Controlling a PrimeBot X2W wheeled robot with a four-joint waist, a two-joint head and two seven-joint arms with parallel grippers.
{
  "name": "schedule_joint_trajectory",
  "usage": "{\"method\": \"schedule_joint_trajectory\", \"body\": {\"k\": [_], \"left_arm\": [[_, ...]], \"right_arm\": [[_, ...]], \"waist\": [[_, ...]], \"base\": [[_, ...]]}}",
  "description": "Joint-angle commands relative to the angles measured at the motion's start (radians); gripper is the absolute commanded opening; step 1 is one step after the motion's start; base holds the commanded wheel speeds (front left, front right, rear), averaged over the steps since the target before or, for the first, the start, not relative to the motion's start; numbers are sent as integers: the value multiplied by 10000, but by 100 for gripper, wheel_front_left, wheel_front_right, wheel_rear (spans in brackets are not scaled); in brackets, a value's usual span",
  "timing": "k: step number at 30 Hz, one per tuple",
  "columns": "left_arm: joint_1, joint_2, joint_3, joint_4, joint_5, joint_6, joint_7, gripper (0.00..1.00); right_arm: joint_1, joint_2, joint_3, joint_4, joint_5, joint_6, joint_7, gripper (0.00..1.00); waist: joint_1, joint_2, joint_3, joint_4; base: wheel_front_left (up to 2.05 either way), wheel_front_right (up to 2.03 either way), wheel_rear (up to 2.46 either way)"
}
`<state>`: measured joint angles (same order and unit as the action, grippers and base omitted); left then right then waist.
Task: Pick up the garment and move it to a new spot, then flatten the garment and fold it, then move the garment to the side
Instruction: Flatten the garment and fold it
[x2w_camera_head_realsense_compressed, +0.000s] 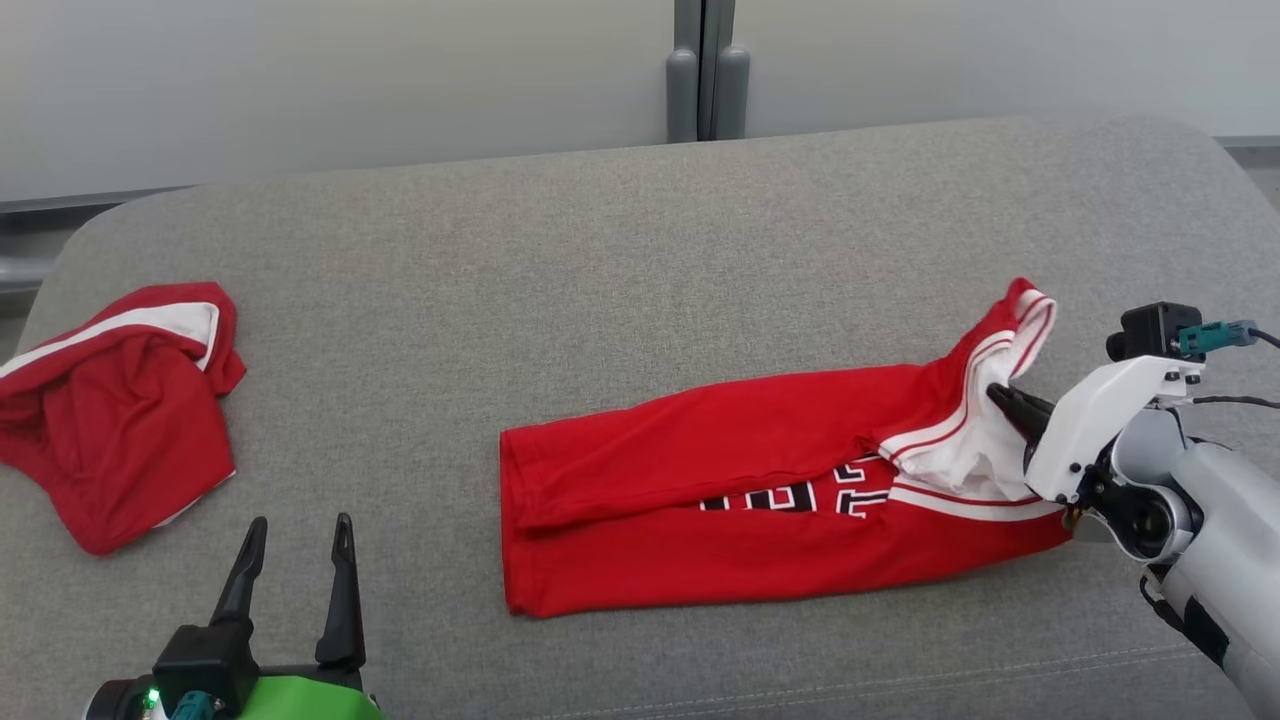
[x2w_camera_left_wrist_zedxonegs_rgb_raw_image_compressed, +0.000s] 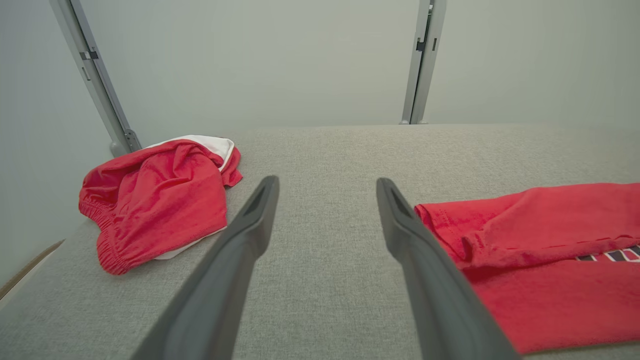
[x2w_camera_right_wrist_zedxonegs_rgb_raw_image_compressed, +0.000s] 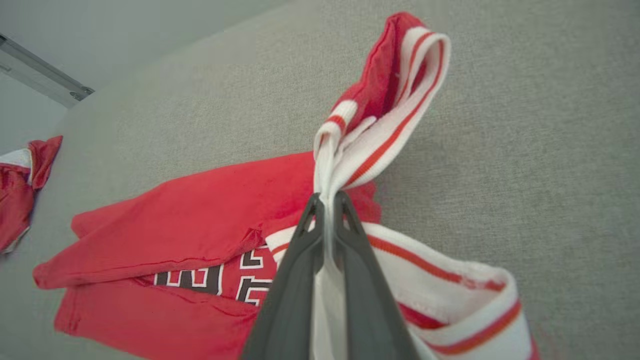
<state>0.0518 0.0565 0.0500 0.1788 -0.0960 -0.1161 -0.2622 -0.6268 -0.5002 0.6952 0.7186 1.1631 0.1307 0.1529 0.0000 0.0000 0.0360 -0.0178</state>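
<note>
R pincer (x2w_camera_head_realsense_compressed: 1004, 398) clamped on jersey (x2w_camera_head_realsense_compressed: 700, 545) white trim; jersey lies half-folded, mid-right of surface (x2w_camera_head_realsense_compressed: 600, 250). L pincer (x2w_camera_head_realsense_compressed: 300, 532) apart, idle. Imo pull trim over low + slow, align edges, no bunching.

Garment (x2w_camera_head_realsense_compressed: 700, 520): red, white trim striped red, black letters edged white. Cloth (x2w_camera_head_realsense_compressed: 110, 430) near left tool (x2w_camera_head_realsense_compressed: 300, 522): red, white band. Cushion (x2w_camera_head_realsense_compressed: 600, 250): grey.
</note>
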Motion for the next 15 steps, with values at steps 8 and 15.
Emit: {"method": "schedule_joint_trajectory", "body": {"k": [8, 15], "left_arm": [[-56, -12, -147, 108, -39, -58, -14, 100], [-197, -27, -316, 173, -46, -66, -14, 100]], "right_arm": [[543, -294, 367, -2196, 1753, -1, 471, 0], [597, 156, 615, -3203, 2692, -1, 512, 0]], "waist": [[0, 0, -106, 145], [0, 0, -131, 390]], "base": [[0, 0, 0], [0, 0, 0]]}}
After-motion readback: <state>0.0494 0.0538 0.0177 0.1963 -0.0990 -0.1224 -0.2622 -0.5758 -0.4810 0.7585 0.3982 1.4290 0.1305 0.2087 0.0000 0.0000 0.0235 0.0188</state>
